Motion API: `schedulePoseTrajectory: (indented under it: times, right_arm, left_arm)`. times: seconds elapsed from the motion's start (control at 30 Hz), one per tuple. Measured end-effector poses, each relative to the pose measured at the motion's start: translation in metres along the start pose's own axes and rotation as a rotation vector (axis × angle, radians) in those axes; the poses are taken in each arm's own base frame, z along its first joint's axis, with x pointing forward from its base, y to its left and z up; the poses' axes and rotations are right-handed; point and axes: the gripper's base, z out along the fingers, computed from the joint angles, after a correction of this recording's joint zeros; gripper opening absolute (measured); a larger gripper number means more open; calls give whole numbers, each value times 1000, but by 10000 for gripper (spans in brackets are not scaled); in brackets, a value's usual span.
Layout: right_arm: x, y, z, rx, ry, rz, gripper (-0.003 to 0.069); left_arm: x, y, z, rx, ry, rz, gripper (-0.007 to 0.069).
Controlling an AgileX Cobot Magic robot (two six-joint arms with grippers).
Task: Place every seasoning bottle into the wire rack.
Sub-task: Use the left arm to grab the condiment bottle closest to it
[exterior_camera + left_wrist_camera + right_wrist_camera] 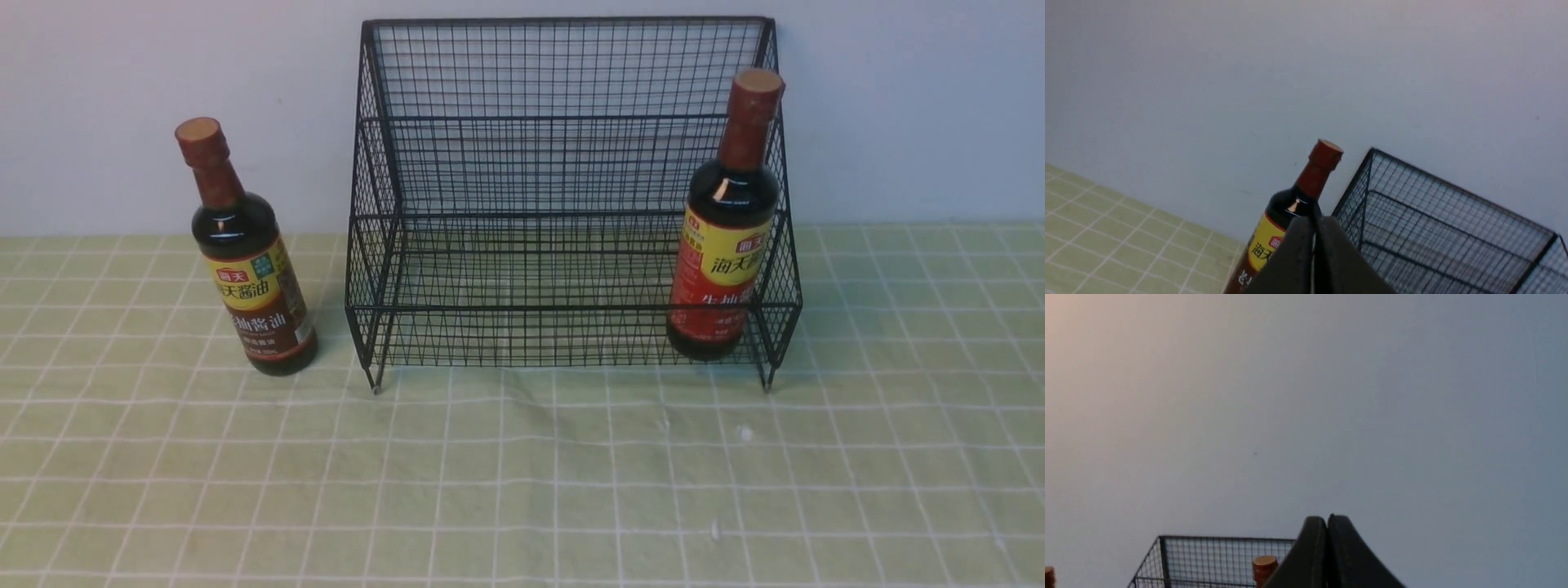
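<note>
The black wire rack [563, 122] stands at the back middle of the table. A red-label seasoning bottle [722, 245] stands upright inside its lower tier at the right end. A brown-label seasoning bottle [253, 278] stands on the cloth just left of the rack, outside it. Neither gripper shows in the front view. In the left wrist view my left gripper [1314, 218] is shut and empty, with the brown-label bottle [1290, 204] and the rack [1433, 220] beyond it. My right gripper [1327, 517] is shut and empty, with the rack's top [1208, 555] and a bottle cap [1265, 566] beyond it.
A green checked cloth [522, 474] covers the table. A plain pale wall [163, 65] rises directly behind the rack and the bottles.
</note>
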Motion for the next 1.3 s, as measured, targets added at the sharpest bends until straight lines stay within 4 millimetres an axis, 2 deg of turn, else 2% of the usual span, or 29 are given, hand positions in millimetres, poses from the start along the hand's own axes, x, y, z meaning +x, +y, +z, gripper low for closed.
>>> schedulePoseTrajectory:
  times: [0.07,0.1,0.2,0.27,0.3,0.37,0.53,0.63,0.73,0.77,0.8,0.83,0.9,0.93,1.0,1.03,1.1,1.13,1.2,1.3]
  right_arm:
    - [22,0,-5,-19,-47,19,-12]
    - [22,0,-5,-19,-51,19,-12]
    - [41,-1,0,-20,-13,24,-12]
    - [44,-1,0,-18,3,26,-12]
    - [44,-1,0,-19,3,27,-12]
    - [44,-1,0,-18,7,29,-12]
    - [45,-1,0,-17,16,29,-12]
    - [46,-2,0,-16,25,29,-12]
    - [47,-2,0,-14,33,29,-12]
    - [47,-2,0,-14,33,29,-12]
    - [48,-2,0,-13,40,28,-12]
    - [48,-2,0,-13,41,28,-12]
    - [48,-2,0,-12,44,28,-12]
    - [48,-2,0,-12,44,28,-12]
    - [48,-2,0,-12,45,28,-12]
    - [48,-2,0,-12,46,28,-12]
    - [48,-2,0,-12,46,28,-12]
    - [48,-2,0,-12,46,28,-12]
    - [48,-2,0,-12,47,28,-12]
    - [48,-2,0,-12,47,28,-12]
  left_arm:
    - [-21,-18,13,13,137,102,-7]
    - [-24,-20,13,18,140,106,-7]
    - [-50,-44,42,23,407,177,-7]
    - [-57,-53,63,18,586,195,-7]
    - [-67,-61,76,24,662,211,-7]
    - [-79,-71,109,16,840,254,-7]
    - [-91,-77,169,-4,1021,335,-7]
    - [-99,-81,209,-15,1073,374,12]
    - [-100,-81,234,-19,1083,383,65]
    - [-101,-82,236,-18,1075,386,65]
    - [-100,-81,250,-23,1069,394,127]
    - [-101,-81,250,-22,1062,396,127]
    - [-97,-77,268,-34,1019,411,240]
    - [-95,-76,270,-36,1019,411,260]
    - [-86,-71,287,-41,968,421,389]
    - [-85,-70,288,-41,964,422,399]
    - [-73,-64,304,-42,934,435,507]
    - [-72,-63,305,-42,932,435,514]
    - [-58,-56,318,-40,931,451,575]
    - [-37,-46,330,-42,963,467,600]
